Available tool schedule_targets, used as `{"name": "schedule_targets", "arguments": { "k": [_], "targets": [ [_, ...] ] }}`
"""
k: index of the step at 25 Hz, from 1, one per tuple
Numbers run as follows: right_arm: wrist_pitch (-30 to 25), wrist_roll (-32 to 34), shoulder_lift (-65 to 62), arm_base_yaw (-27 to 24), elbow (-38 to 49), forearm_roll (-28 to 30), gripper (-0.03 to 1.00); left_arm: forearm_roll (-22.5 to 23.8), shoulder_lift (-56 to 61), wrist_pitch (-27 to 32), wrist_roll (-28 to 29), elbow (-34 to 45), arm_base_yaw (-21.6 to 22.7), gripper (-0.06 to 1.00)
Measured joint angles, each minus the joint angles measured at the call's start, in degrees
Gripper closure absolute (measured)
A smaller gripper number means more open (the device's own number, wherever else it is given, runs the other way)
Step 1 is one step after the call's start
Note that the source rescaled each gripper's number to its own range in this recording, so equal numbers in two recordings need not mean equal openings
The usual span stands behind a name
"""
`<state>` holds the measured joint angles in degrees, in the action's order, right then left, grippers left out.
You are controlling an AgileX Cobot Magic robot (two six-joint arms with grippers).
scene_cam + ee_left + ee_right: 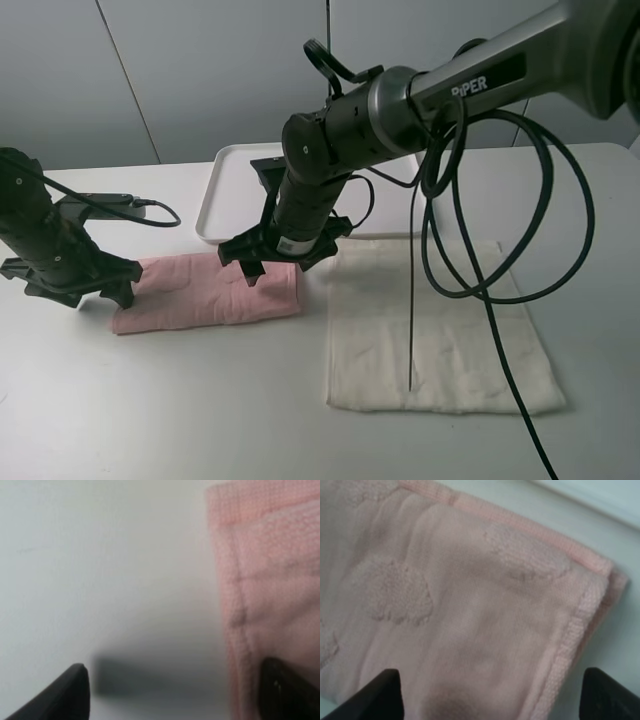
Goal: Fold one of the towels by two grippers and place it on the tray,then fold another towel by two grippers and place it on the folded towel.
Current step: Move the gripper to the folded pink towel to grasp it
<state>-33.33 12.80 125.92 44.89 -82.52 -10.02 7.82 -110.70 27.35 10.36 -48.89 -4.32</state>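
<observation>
**Cream towel (440, 330) flat, pink towel (210, 292) not yet lifted**

Left gripper (78, 292) and right gripper (280, 265) are held wide open over the pink towel's ends, left of centre, below the tray (215, 215). Nothing is gripped. If one layer is pinched, the fold could be undone.

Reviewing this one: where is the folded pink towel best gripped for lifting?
Likely at its two short ends, from above: the pink towel lies flat as a long folded strip, so the left gripper and right gripper can each pinch one layered end.
</observation>
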Motion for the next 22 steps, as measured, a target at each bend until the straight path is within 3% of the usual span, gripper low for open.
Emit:
{"name": "schedule_targets", "arguments": {
  "k": [5, 16, 19, 22],
  "targets": [
    [0.45, 0.00, 1.77, -0.31, -0.13, 0.23, 0.14, 0.04, 0.00, 0.11, 0.00, 0.00, 0.00, 0.07],
    [0.80, -0.13, 3.37, -1.02, -0.92, -1.72, 0.14, 0.14, 0.00, 0.11, -0.14, 0.00, 0.00, 0.07],
    [0.80, -0.26, 3.45, -1.02, -0.92, -2.63, 0.20, 0.14, 0.00, 0.11, -0.14, 0.00, 0.00, 0.07],
    [0.80, -0.46, 3.64, -1.02, -0.92, -2.90, 0.37, 0.14, 0.00, 0.11, -0.14, 0.05, 0.00, 0.07]
  ]
}}
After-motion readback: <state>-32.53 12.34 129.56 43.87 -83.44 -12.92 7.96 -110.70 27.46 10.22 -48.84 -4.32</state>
